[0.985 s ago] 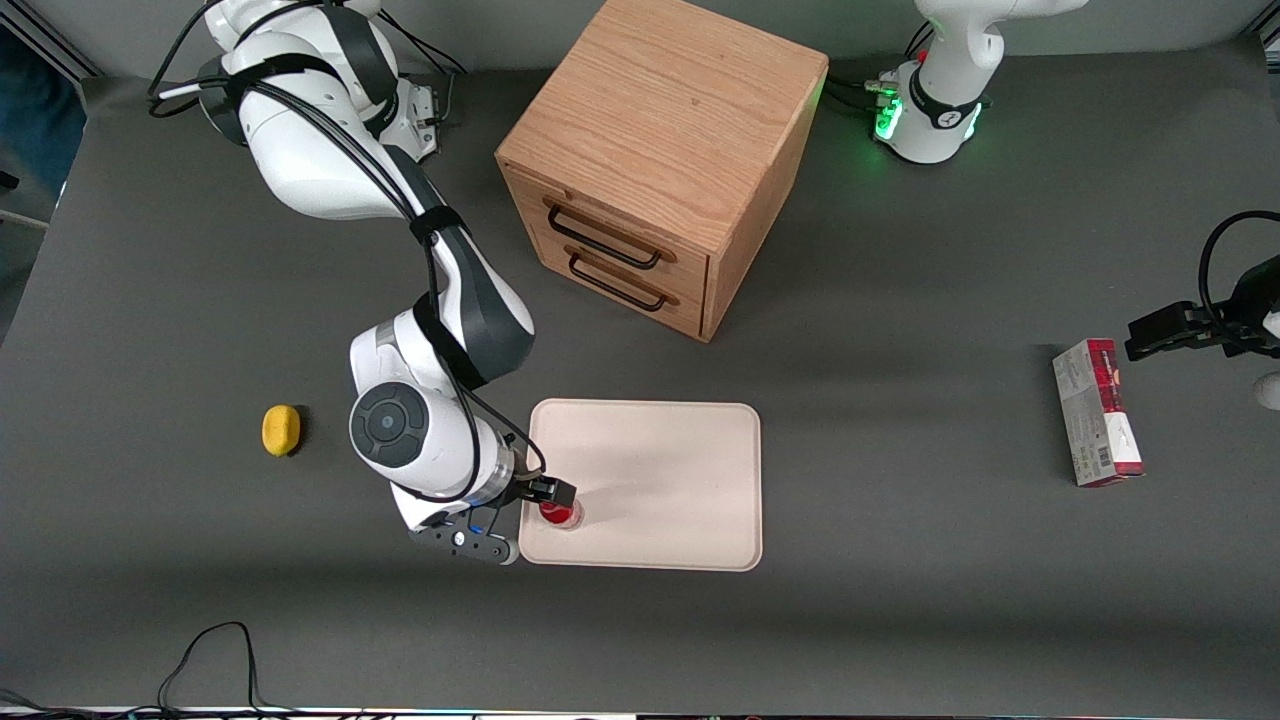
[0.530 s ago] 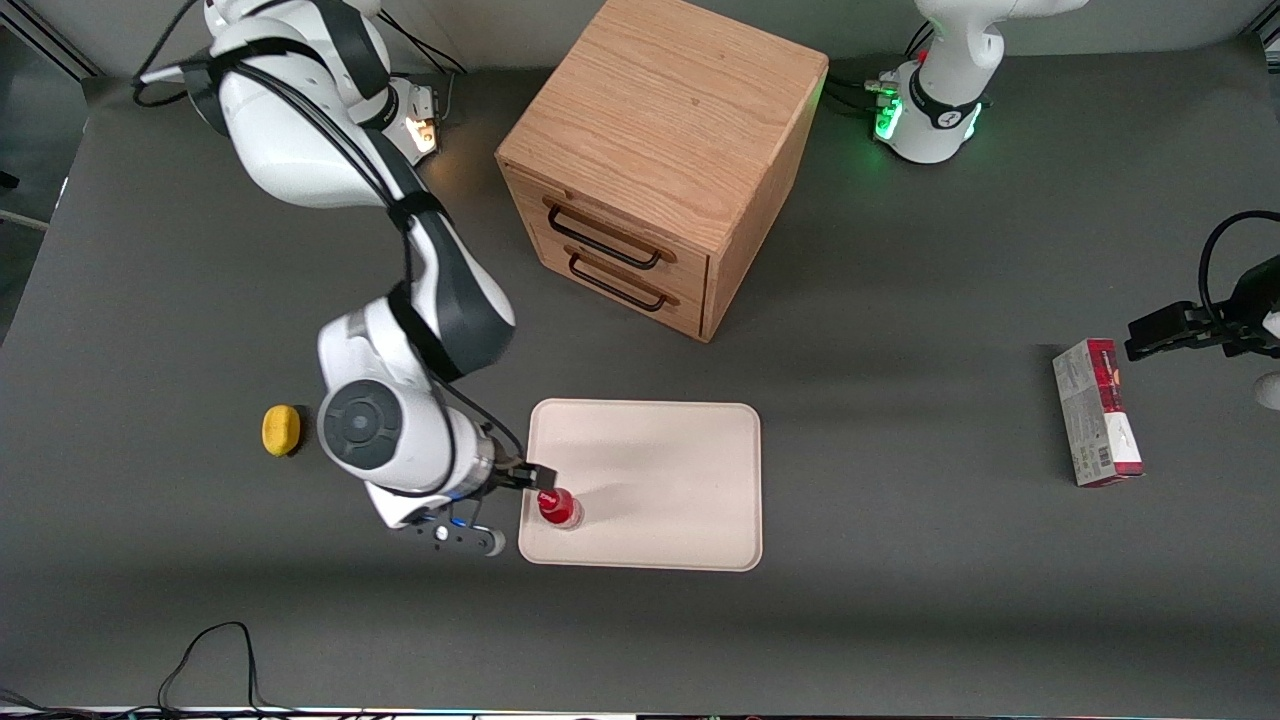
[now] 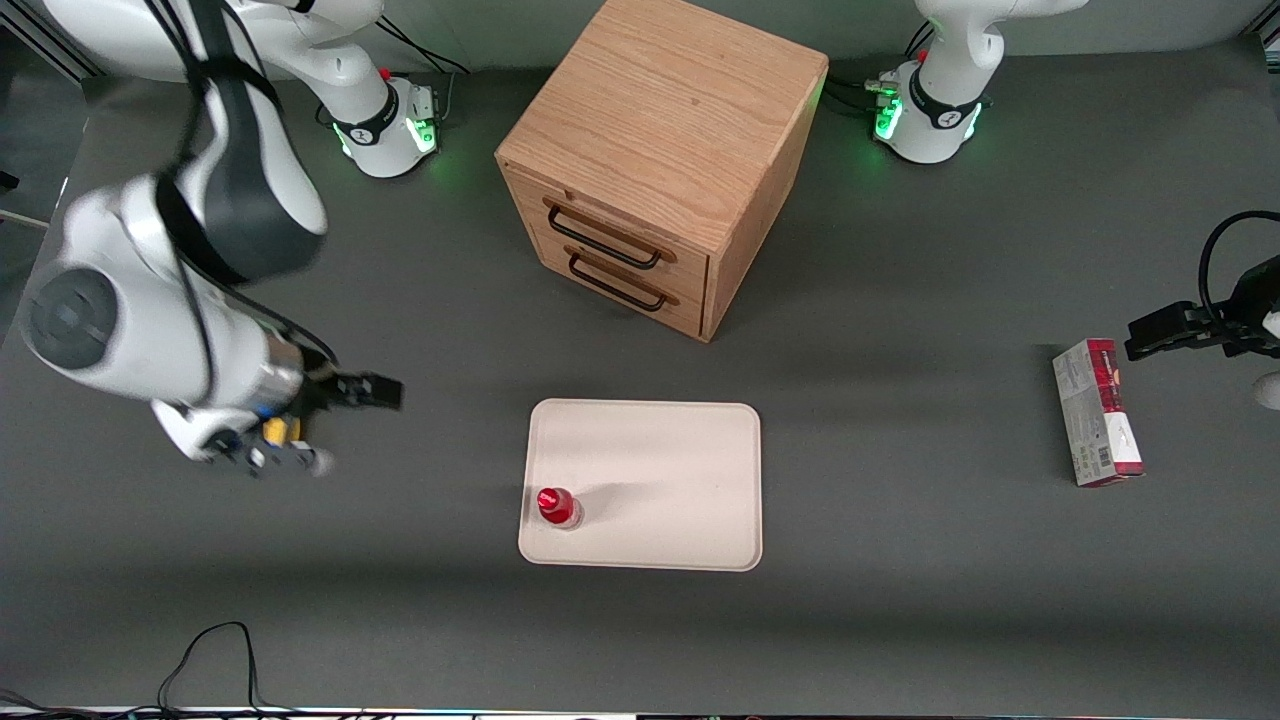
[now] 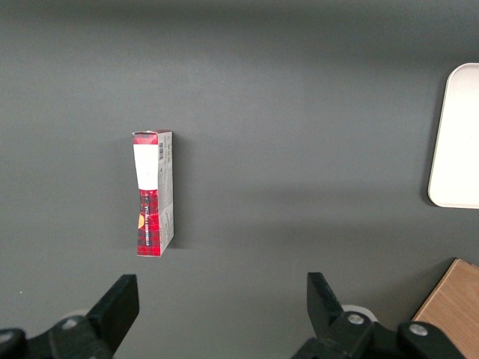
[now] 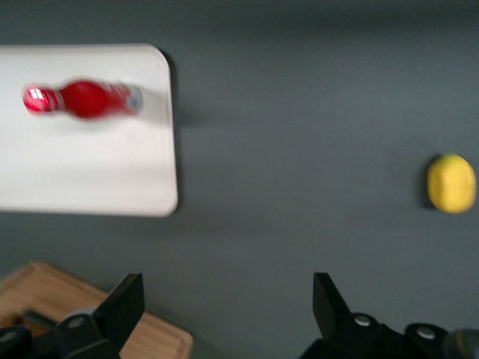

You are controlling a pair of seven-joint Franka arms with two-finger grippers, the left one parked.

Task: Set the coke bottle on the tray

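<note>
Dark grey tabletop (image 3: pixel 900 620) fills your front view. Your cream-beige tray (image 3: pixel 660 470) lies flat on it, nearer the front camera than the wooden drawer cabinet (image 3: pixel 660 160). Only one thing is on the tray: the coke bottle (image 3: pixel 556 505), upright, red cap up, standing in the tray corner nearest the camera at the working arm's end, close to the rim. Your right wrist view shows the same bottle (image 5: pixel 81 99) on the tray (image 5: pixel 90 179). Both cabinet drawers look closed. Your gripper (image 3: pixel 368 391) hangs above bare table, well apart from the tray toward the working arm's end; its fingers (image 5: pixel 123 307) are spread wide and hold nothing. A yellow lemon-like object (image 5: pixel 451 183) lies on the table, partly hidden under the wrist in the front view. A red-and-grey carton (image 3: pixel 1097 412) lies flat toward the parked arm's end.
</note>
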